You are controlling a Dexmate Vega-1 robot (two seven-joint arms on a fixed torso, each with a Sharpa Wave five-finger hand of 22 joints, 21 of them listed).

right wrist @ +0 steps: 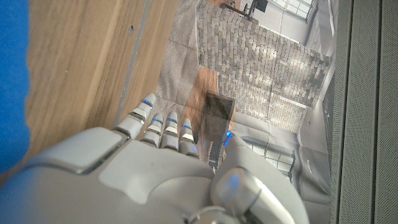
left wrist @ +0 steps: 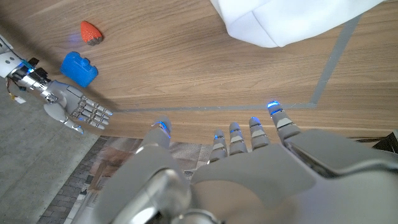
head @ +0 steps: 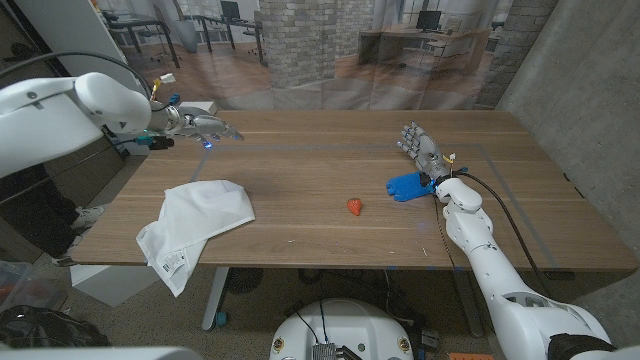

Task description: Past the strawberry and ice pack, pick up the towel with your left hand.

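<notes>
Head view: the left arm enters from the picture's left side, its white upper shell leading to the left robot hand point(head: 205, 127), which is held above the tabletop point(head: 320, 160) beyond the towel point(head: 200, 215), on the towel's far side from the robot. Its fingers point(head: 228, 131) are stretched out and slightly apart, with nothing between them. Left wrist view: the same left robot hand point(left wrist: 236, 168) shows its palm side, the fingers point(left wrist: 277, 121) extended side by side with small gaps and the thumb set off from them; no contact with the wood is visible.

The towel, white and crumpled, lies at the near left edge of the tabletop, one corner hanging over the edge. The strawberry point(head: 355, 206) lies to the right of the towel, well apart from it. The blue ice pack point(head: 408, 186) lies farther right of the towel, beyond the strawberry.

The right arm reaches in from the bottom right corner. The right robot hand point(head: 420, 145) stands just beside the ice pack, fingers extended, spread and empty; whether it touches the ice pack cannot be told.
</notes>
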